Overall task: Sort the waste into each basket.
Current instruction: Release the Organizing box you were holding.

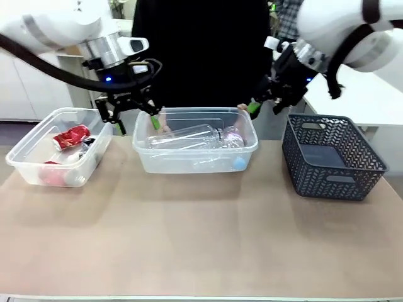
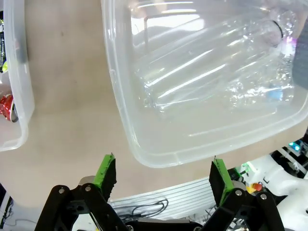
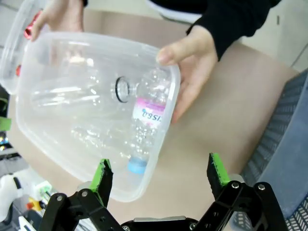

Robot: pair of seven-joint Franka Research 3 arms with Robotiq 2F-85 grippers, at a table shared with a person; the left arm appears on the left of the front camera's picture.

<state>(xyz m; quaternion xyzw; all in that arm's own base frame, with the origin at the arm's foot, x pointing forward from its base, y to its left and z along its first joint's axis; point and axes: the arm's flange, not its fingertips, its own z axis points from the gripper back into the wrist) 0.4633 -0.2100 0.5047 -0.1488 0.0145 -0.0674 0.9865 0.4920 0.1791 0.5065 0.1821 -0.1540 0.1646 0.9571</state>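
Two clear baskets stand on the table. The left one (image 1: 25,160) (image 2: 21,96) holds a crushed red can (image 1: 70,136) (image 2: 6,106). In the middle one (image 1: 195,160) (image 2: 144,154) (image 3: 48,139) lie clear plastic bottles (image 1: 189,135) (image 2: 202,72), one with a pink label and blue cap (image 3: 149,115). A person's hands (image 3: 192,62) grip that basket at both ends. My left gripper (image 1: 135,123) (image 2: 163,175) hangs open and empty above its left end. Over its far right corner my right gripper (image 1: 264,108) (image 3: 161,175) is open and empty too.
A dark blue-grey lattice basket (image 1: 330,157) (image 3: 284,144) stands at the right of the table. The person stands close behind the middle basket. The near half of the tabletop (image 1: 201,239) is bare.
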